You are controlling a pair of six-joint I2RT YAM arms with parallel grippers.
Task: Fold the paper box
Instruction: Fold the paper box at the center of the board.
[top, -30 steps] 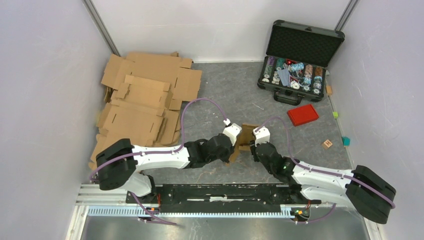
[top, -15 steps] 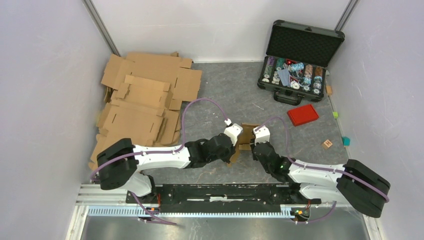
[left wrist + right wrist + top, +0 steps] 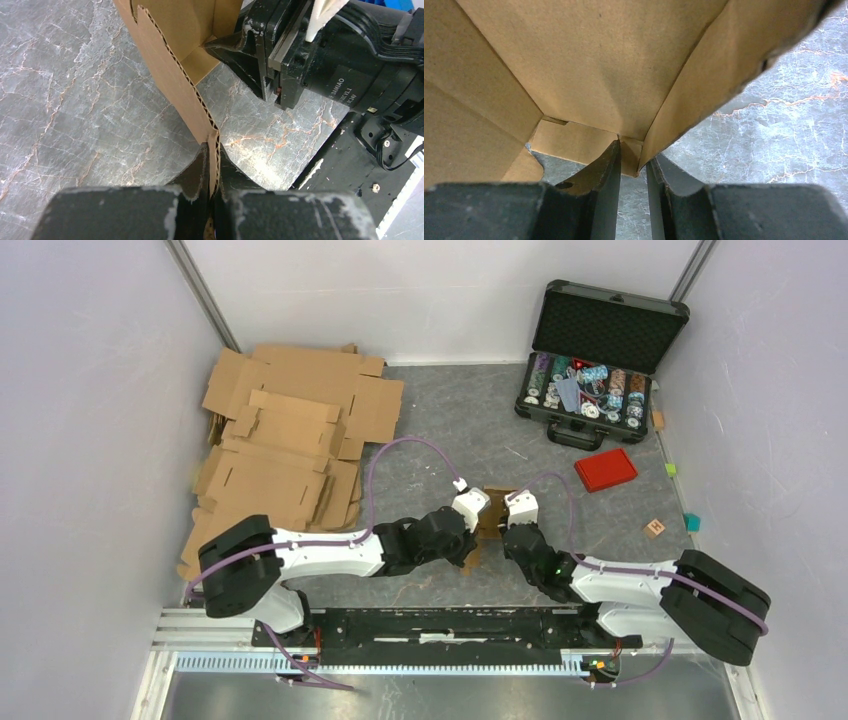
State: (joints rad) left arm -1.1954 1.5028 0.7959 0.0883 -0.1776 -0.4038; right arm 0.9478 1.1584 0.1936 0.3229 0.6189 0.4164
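top external view shows the paper box [image 3: 492,510] standing on the grey surface [image 3: 440,420] between the two wrists, well apart from the stack of flat cardboard sheets [image 3: 285,445] at the left. the left wrist view explains the hold: the left jaws are closed tight on the edge of one upright corrugated panel, probably to anchor that side so the rest can be bent against it. in the right wrist view the right jaws stand narrow, one finger [image 3: 599,175] inside the box and the other outside an adjoining wall, a placement suited to pinching or pushing that wall into line. whether they actually press the card i cannot tell, since a slim gap shows. from above, both wrists cover most of the box, so its flaps and how far it is formed are hard to read. the wrist views cut off its upper edges.
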